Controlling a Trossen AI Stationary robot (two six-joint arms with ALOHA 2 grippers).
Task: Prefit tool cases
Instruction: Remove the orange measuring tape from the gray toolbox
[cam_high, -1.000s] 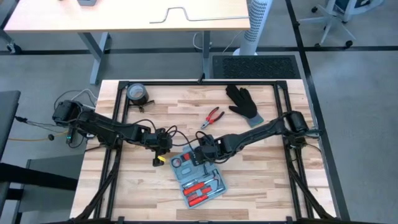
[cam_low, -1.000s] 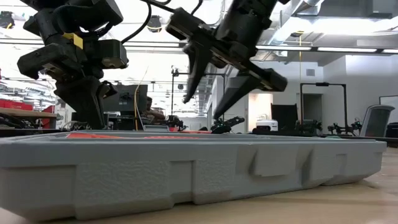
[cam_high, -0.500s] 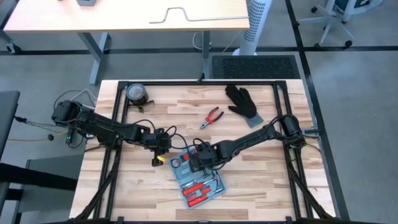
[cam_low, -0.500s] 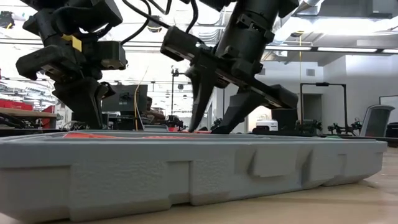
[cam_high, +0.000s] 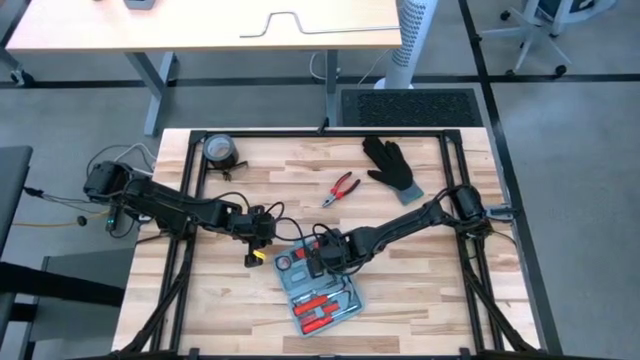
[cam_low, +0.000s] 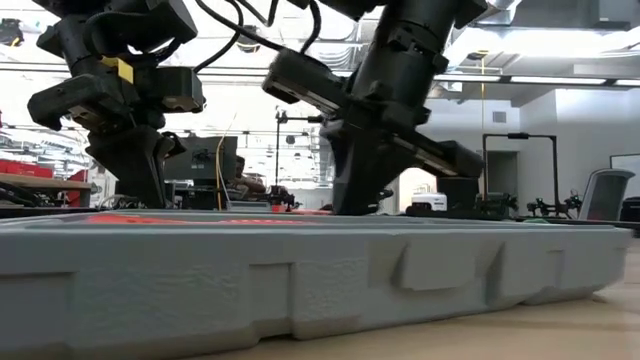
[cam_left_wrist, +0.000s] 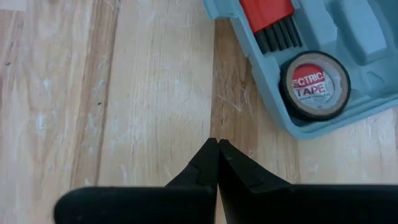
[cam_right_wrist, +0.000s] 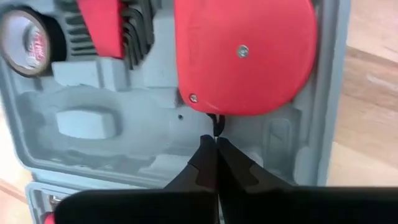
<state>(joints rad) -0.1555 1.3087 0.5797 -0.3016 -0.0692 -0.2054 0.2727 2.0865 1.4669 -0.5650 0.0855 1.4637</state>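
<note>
The light-blue tool case (cam_high: 340, 285) lies open on the wooden table, with red tools in its slots; its grey wall (cam_low: 300, 280) fills the low view. My right gripper (cam_right_wrist: 216, 140) is shut and reaches down into the case's far half, its tips just short of a small black tab (cam_right_wrist: 216, 126) on a red round-cornered tool (cam_right_wrist: 242, 56). The case rim hides those tips in the low view. My left gripper (cam_left_wrist: 217, 143) is shut over bare wood beside the case's corner, where an electrical tape roll (cam_left_wrist: 314, 85) sits in a slot. My right gripper points down into the case from above, its shut fingertips (cam_right_wrist: 208, 149) right at the red tool's black tab. Whether they touch the tab or the moulded tray (cam_right_wrist: 124, 124), I cannot tell.
Red-handled pliers (cam_high: 342, 187) and a black glove (cam_high: 392, 165) lie on the far half of the table. A tape roll (cam_high: 221, 150) sits at the far left corner. Black frame rails run along the table's edges.
My right gripper has gone down and toward the table's near edge, into the open case, and its fingers have shut from wide open. The case has shifted a little, toward the low camera.
</note>
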